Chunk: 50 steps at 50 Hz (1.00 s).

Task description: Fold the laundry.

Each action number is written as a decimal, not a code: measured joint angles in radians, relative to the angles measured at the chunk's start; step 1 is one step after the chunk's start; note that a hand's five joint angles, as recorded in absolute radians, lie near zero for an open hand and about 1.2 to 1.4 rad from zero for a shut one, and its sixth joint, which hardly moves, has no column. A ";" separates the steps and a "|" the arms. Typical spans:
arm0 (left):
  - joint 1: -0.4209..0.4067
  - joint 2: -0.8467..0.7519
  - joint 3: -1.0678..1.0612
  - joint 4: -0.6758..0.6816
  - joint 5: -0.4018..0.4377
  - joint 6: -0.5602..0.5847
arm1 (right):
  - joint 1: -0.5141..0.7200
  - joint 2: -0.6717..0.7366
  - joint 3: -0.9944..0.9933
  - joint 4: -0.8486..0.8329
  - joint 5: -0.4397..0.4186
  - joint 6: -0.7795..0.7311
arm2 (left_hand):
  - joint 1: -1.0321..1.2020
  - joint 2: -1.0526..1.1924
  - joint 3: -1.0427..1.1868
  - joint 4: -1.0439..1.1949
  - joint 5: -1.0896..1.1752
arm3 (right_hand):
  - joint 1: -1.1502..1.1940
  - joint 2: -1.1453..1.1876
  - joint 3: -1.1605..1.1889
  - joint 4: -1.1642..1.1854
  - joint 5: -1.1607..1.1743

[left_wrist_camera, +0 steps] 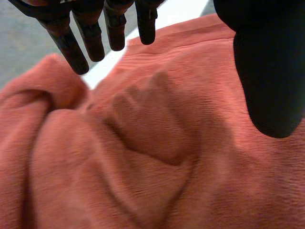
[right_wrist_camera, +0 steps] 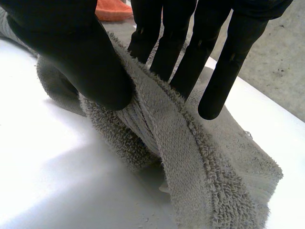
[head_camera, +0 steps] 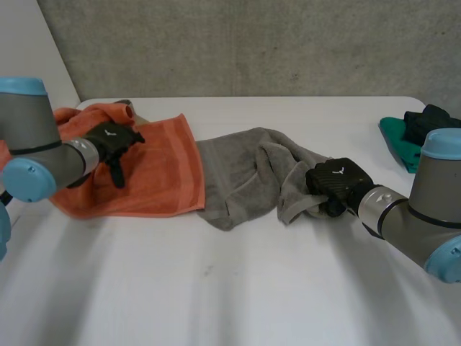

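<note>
Big picture: on the white table, a rumpled orange terry towel lies on the robot's left, and a crumpled grey terry towel is touching its edge. Both run crosswise along the table. The grey one stretches leftward from the right hand, which has the towel's hemmed end pinched between thumb and fingers. The left hand sits over the orange towel's far part, fingers loose and spread, gripping nothing. My guess is the left arm leads the next pull.
</note>
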 measured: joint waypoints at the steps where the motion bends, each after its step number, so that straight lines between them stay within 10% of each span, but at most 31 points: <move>1: -0.005 -0.015 0.000 0.004 0.016 0.001 | 0.002 0.002 0.001 0.000 0.001 -0.003 | 0.000 0.000 0.000 0.000 0.000 | 0.000 0.000 0.000 0.000 0.000; 22: -0.074 -0.254 0.329 -0.046 -0.040 0.063 | -0.001 0.008 0.003 -0.003 0.004 -0.029 | 0.363 0.330 0.318 0.333 0.303 | 0.000 0.000 0.000 0.000 0.000; 23: -0.079 -0.268 0.352 -0.061 -0.048 0.084 | -0.003 0.010 0.002 -0.003 0.004 -0.033 | 0.664 0.674 0.665 0.672 0.635 | 0.000 0.000 0.000 0.000 0.000; 30: -0.078 -0.281 0.399 -0.053 -0.089 0.142 | -0.003 0.014 0.001 -0.003 0.004 -0.040 | 0.896 0.986 0.965 1.000 0.925 | 0.000 0.000 0.000 0.000 0.000; 38: -0.014 -0.177 0.486 0.132 -0.220 0.060 | 0.000 0.014 0.002 -0.003 0.004 -0.043 | 0.897 0.994 0.982 1.001 0.925 | 0.000 0.000 0.000 0.000 0.000; 50: 0.098 -0.266 0.707 0.366 -0.182 0.011 | 0.011 0.005 0.007 0.000 0.006 -0.041 | 0.919 0.995 0.982 1.001 0.941 | 0.000 0.000 0.000 0.000 0.000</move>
